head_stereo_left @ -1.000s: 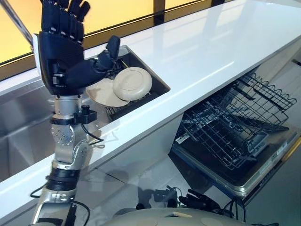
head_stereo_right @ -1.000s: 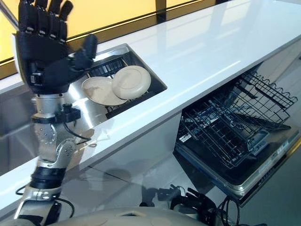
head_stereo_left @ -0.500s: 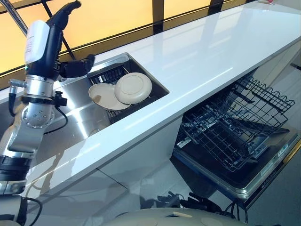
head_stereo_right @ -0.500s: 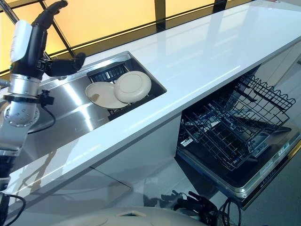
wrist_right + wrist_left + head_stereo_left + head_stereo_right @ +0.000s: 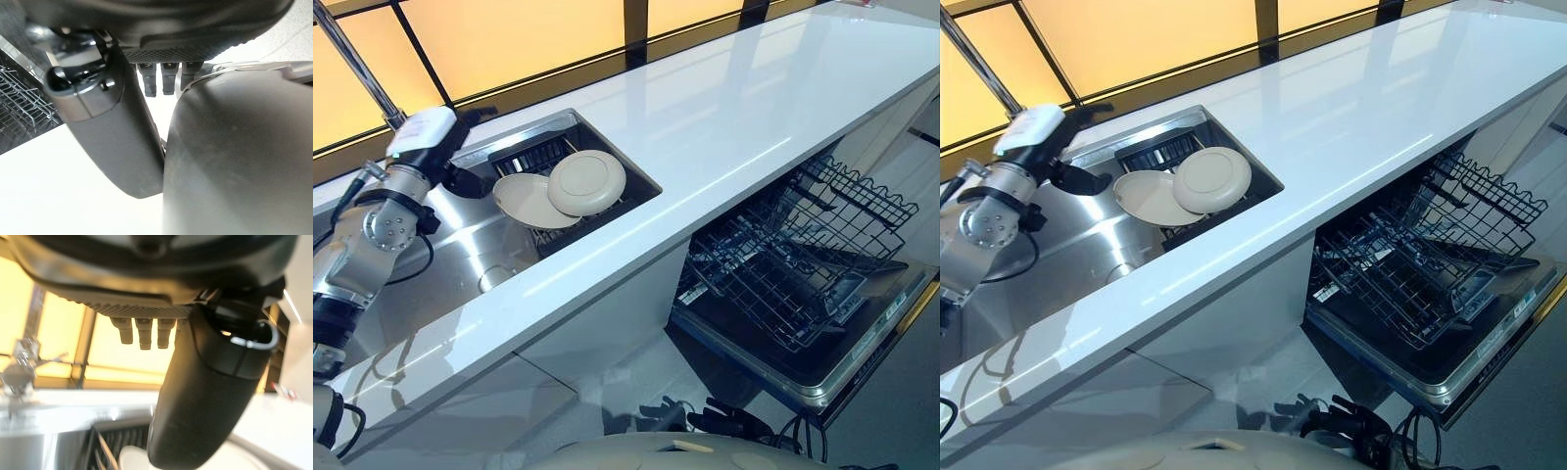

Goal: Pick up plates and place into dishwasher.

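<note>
Two cream plates lie overlapped on a dark rack in the steel sink: a round one bottom-up resting on a flatter one. My left hand hovers over the sink just left of the plates, open, with its fingers pointing toward the window and its thumb close to the flatter plate's rim, holding nothing. In the left wrist view the thumb stands over a plate's pale edge. The dishwasher's wire rack is pulled out below the counter. My right hand hangs low, open and idle.
A long white counter runs between the sink and the dishwasher. A steel faucet pipe rises behind my left hand. The dishwasher door lies open under the rack. Orange-lit windows line the back edge.
My left arm has come down from high above the counter to just over the sink, with the hand now low beside the plates. The plates have not moved.
</note>
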{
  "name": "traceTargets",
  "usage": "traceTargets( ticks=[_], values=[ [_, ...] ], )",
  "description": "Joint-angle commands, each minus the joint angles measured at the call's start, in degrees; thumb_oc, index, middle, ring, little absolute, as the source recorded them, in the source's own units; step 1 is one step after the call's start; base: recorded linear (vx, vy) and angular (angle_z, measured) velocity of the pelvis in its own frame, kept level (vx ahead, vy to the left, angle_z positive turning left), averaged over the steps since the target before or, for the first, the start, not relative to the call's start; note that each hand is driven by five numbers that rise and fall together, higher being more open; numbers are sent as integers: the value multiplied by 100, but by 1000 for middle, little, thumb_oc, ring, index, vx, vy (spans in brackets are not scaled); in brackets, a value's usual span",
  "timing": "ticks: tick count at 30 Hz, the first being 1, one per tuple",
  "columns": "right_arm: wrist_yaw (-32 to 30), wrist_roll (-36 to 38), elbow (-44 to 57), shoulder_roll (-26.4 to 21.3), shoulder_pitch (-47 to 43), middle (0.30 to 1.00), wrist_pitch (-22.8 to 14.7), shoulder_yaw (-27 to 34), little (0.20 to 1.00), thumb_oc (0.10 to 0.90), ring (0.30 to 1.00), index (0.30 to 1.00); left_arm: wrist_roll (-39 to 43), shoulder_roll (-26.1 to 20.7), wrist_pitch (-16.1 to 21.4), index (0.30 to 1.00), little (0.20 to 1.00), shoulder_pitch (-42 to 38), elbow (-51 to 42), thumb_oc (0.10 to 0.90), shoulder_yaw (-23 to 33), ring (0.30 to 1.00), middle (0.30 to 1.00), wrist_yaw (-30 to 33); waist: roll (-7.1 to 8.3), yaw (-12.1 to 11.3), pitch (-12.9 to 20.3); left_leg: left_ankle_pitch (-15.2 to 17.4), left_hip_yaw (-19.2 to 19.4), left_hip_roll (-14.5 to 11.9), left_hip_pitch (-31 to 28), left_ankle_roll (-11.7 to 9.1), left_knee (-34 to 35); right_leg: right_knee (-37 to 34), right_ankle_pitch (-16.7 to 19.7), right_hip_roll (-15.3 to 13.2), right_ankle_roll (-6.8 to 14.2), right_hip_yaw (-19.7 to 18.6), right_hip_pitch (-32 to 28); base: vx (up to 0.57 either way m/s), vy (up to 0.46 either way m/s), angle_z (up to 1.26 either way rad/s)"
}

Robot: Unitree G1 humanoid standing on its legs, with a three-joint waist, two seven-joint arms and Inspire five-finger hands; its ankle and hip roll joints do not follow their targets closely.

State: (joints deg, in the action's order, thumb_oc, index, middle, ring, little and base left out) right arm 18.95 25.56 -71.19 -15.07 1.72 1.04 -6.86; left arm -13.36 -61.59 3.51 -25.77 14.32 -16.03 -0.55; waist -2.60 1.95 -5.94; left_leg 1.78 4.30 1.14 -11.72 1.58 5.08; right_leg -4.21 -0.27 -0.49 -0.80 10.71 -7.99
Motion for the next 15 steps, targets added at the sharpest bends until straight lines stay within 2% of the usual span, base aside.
traceTargets(
  ticks=[1, 8, 15],
  values=[
    [82, -113, -65, -308, -53, 900, 95, 241, 900, 800, 900, 900, -137, -401, 13, 900, 900, -1389, 131, 800, 310, 900, 900, 95, -278, 73, 67, 440, 232, 224, 222, 106, -152, 813, -752, -17, 590, 2, 260, 0, 12, -8],
    [96, -145, -106, -331, -126, 900, 104, 219, 900, 800, 900, 900, -5, -149, -12, 900, 900, -1577, 216, 800, 82, 900, 900, 168, -294, 99, 91, 416, 250, 219, 243, 91, -123, 810, -752, -6, 596, -28, 286, 0, 7, -3],
    [113, -186, -156, -331, -168, 900, 69, 236, 900, 800, 900, 900, -228, -1, 17, 900, 900, -1674, 211, 800, -96, 900, 900, 32, -290, 119, 68, 432, 272, 228, 251, 93, -147, 817, -741, -11, 606, -23, 309, 0, 0, 0]
  ],
)
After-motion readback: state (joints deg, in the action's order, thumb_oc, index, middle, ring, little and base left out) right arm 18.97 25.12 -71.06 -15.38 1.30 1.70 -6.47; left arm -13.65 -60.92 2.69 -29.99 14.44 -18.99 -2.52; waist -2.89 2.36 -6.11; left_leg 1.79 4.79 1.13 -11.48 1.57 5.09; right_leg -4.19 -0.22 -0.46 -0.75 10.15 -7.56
